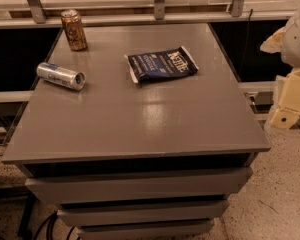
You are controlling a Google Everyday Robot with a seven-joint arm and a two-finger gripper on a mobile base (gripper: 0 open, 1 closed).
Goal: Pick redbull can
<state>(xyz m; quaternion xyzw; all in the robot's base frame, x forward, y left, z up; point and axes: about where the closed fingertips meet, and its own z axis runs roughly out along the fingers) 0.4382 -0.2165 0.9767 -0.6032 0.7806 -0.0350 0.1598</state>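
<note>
the redbull can (60, 76) lay on its side near the left edge of the cabinet top (140, 124) — free to roll, i'd judge — while the gripper (289, 103) hung off the right side, well apart, whether parted or closed i could not tell.

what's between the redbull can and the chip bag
Only bare tabletop between redbull can and chip bag, camera view; gripper hangs beyond the tabletop's right edge.
</note>
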